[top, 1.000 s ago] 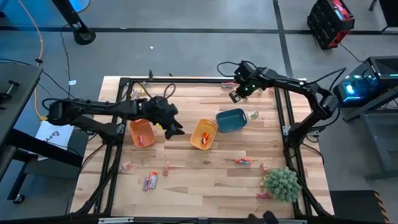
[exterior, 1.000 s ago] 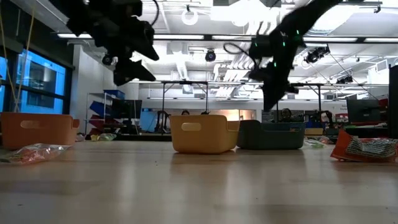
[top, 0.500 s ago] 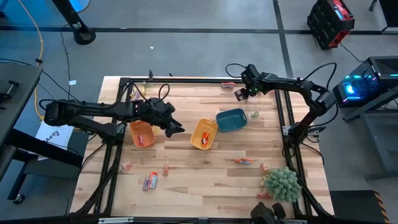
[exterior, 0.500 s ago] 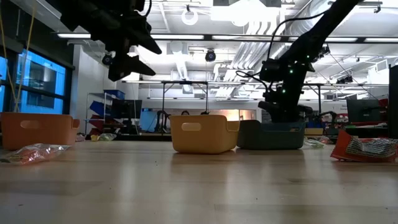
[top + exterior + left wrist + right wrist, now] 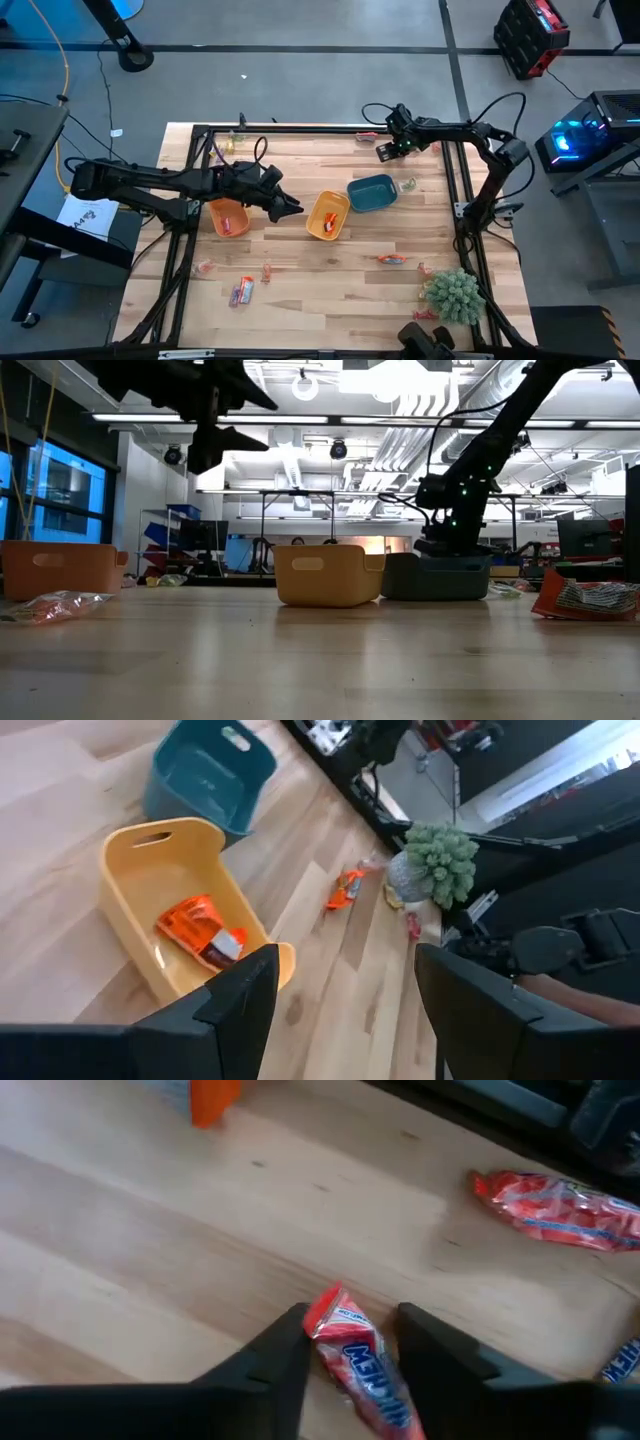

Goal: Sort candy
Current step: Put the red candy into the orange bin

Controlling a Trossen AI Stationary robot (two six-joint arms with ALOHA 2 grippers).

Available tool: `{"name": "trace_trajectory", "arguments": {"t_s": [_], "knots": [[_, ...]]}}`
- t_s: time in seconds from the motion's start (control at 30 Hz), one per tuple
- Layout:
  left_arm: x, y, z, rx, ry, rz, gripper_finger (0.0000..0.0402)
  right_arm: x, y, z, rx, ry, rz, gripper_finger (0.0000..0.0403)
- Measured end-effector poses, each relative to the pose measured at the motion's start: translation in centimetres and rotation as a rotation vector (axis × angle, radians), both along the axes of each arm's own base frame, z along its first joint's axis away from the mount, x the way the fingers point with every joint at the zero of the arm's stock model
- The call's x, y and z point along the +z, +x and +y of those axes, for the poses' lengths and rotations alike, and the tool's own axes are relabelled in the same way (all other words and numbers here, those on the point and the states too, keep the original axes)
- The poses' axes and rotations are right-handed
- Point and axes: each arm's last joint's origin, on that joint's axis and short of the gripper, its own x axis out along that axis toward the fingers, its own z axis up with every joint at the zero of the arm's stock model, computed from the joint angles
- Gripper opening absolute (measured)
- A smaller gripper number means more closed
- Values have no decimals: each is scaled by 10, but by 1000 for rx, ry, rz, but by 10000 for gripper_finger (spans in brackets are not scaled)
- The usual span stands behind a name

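Note:
Small wrapped candy lies scattered over the wooden table. My right gripper [image 5: 385, 152] [image 5: 352, 1320] is low over the table's far edge, fingers apart, with a red candy with blue lettering [image 5: 358, 1360] lying on the wood between them. My left gripper [image 5: 288, 208] [image 5: 345, 960] hangs open in the air between the orange bin [image 5: 228, 215] and the yellow-orange bin [image 5: 328, 215], holding nothing. An orange candy [image 5: 200, 935] lies in the yellow-orange bin. The blue bin [image 5: 372, 193] stands beside it. My right gripper has one finger [image 5: 285, 1355] on each long side of the red candy's near part [image 5: 345, 1342], coming down at a slant along it. The candy lies on the table. I cannot tell whether the fingers touch it.
Another red candy [image 5: 560, 1205] lies close by at the far edge. More candy lies near the front: [image 5: 392, 259], [image 5: 241, 291], [image 5: 267, 271]. A green spiky plant [image 5: 455, 295] stands at the near right corner. A black frame runs around the table.
My right gripper has come down toward the table at the far edge, behind the blue bin. My left gripper has risen a little and drifted slightly toward the yellow-orange bin.

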Motion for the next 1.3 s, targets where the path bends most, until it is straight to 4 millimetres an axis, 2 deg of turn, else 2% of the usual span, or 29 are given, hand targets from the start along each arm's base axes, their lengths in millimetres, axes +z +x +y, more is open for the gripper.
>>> {"name": "trace_trajectory", "arguments": {"t_s": [0.13,0.2,0.4,0.53,0.63,0.77,0.97,1.13,1.3], "knots": [[4,2,-3,-12,7,-51,226,11,-4,9,70,24,25,39],[8,3,-2,-18,25,-91,226,19,-9,17,92,58,39,14],[19,6,6,9,55,-214,226,66,-13,37,144,-15,-36,8],[29,7,11,32,52,-308,226,104,-8,67,211,-58,-203,8],[31,7,13,33,82,-322,226,123,0,95,247,-64,-304,4],[31,8,14,16,155,-297,226,139,20,130,297,-68,-449,4],[35,8,21,10,233,-216,226,146,70,169,382,-83,-728,2],[39,6,22,-27,287,-151,226,148,109,185,433,-113,-987,2],[37,-7,20,-54,301,5,226,145,130,188,438,-79,-1167,2]]}}
